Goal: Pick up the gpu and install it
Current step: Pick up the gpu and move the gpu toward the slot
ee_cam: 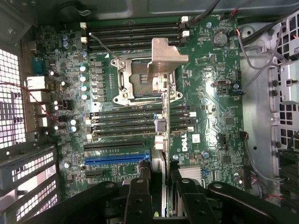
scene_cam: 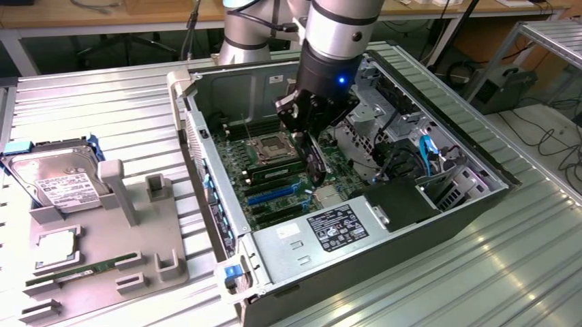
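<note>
Partly hidden gpu [ee_cam: 161,140] between tool [ee_cam: 159,196] fingers

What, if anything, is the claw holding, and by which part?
The claw holds the gpu edge-on by its upper edge, bracket end away from the claw, above the motherboard.

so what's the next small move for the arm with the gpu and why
Probably shift the gpu sideways toward the blue slot before lowering. The fingers grip it edge-on above the motherboard, and in the wrist view it hangs over the RAM slots, not lined up with the blue slot.
</note>
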